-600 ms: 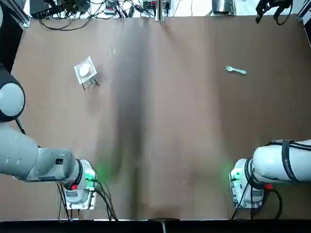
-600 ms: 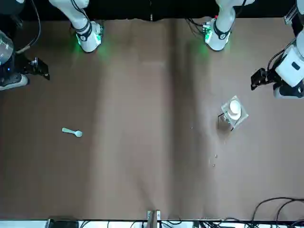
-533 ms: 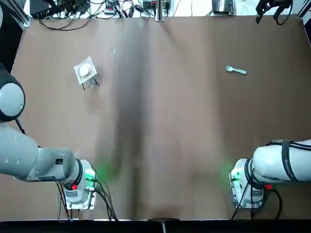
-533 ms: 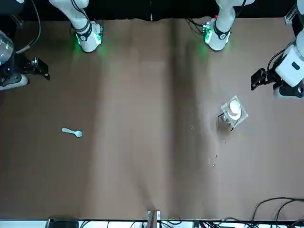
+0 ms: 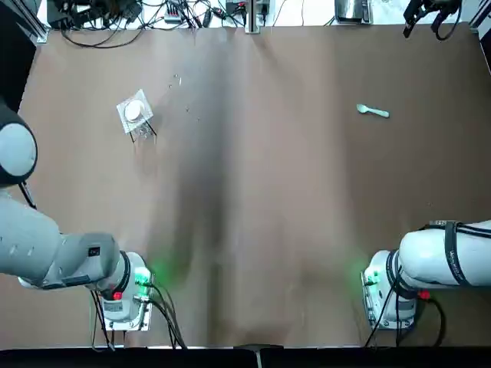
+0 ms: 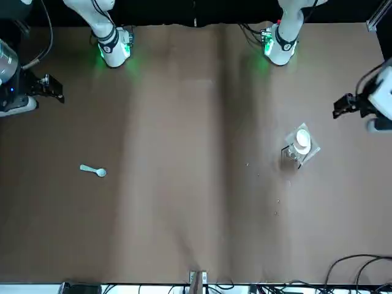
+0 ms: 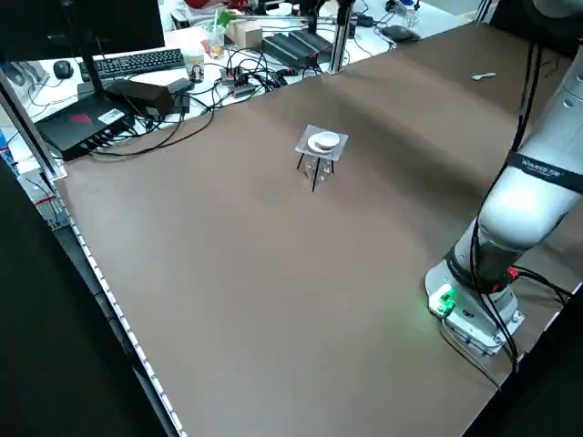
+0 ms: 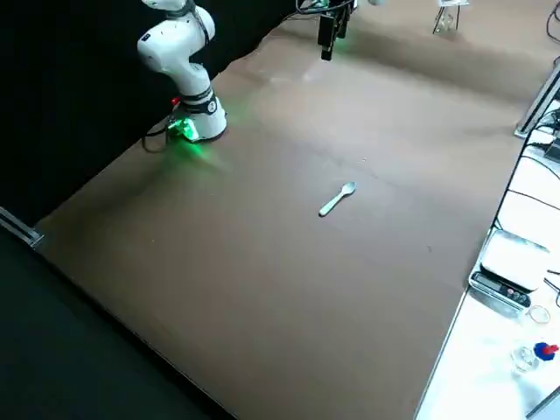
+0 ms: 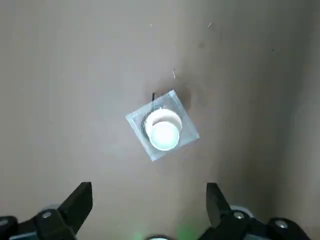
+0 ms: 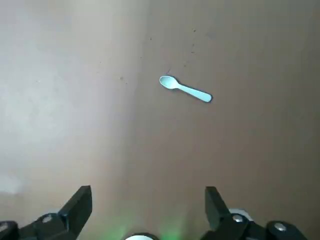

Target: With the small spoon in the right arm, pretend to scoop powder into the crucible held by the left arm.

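Top view: the crucible (image 5: 134, 112) sits on a small stand (image 5: 144, 132) far left. The spoon (image 5: 373, 112) lies flat far right, well apart.

Left side view: a keyboard (image 7: 137, 62) lies beyond the far edge; nothing blocks.

Left wrist view: the left gripper (image 9: 148, 190) hangs high, spread wide and empty. The crucible looks brittle and slick; pinch its wall.

Right wrist view: the right gripper (image 10: 147, 191) is likewise spread. The spoon looks light and stiff; take its handle.

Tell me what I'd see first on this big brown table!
A little white crucible on a mesh stand sits far out on the robot's left side, and a pale small spoon lies alone far out on its right. The left pincer and right pincer hang open, holding nothing.
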You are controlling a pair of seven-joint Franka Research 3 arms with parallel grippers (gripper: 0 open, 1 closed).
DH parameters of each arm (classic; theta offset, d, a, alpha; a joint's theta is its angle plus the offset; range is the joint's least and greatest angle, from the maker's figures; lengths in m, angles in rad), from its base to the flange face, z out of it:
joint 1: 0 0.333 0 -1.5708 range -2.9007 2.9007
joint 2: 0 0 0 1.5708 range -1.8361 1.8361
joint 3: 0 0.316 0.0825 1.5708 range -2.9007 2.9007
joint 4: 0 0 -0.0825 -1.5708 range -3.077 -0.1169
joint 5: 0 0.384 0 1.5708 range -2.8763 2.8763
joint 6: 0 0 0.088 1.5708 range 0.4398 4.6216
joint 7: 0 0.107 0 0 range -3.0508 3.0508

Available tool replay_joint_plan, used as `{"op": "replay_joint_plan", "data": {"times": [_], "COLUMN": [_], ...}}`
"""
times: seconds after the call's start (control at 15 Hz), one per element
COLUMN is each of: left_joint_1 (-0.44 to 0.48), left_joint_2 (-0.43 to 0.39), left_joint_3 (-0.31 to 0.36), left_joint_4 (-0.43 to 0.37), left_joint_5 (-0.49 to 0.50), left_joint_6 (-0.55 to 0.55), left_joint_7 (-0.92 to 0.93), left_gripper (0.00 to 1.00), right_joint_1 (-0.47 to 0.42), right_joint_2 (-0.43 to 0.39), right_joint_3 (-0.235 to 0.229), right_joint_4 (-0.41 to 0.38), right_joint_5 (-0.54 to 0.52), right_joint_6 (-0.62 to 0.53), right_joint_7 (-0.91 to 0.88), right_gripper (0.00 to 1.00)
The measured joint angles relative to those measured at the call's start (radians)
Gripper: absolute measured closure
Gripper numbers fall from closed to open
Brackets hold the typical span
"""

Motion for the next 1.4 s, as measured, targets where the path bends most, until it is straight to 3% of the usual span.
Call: {"op": "replay_joint_plan", "data": {"times": [0.2,0.33,0.6,0.87,1.2,1.4], "left_joint_1": [0.124,0.167,0.176,0.197,0.199,0.199], "left_joint_2": [0.034,0.066,0.128,0.189,0.308,0.334], "left_joint_3": [0.003,0.004,0.003,0.003,-0.002,-0.005], "left_joint_4": [-0.069,-0.113,-0.190,-0.239,-0.250,-0.250], "left_joint_5": [-0.138,-0.169,-0.205,-0.254,-0.281,-0.281], "left_joint_6": [-0.003,0.000,0.019,0.095,0.180,0.187], "left_joint_7": [0.042,0.077,0.087,0.124,0.155,0.155], "left_gripper": [0.00,0.00,0.00,0.00,0.00,0.00], "right_joint_1": [-0.001,-0.001,-0.006,-0.049,-0.100,-0.110], "right_joint_2": [0.013,0.047,0.197,0.329,0.477,0.526], "right_joint_3": [-0.002,-0.003,-0.004,-0.004,-0.008,-0.010], "right_joint_4": [-0.026,-0.050,-0.062,-0.063,-0.064,-0.066], "right_joint_5": [0.000,0.000,0.000,0.001,0.001,0.001], "right_joint_6": [0.004,0.030,0.111,0.136,0.326,0.398], "right_joint_7": [-0.002,-0.041,-0.248,-0.581,-0.908,-1.038], "right_gripper": [0.02,0.03,0.00,0.00,0.00,0.00]}}
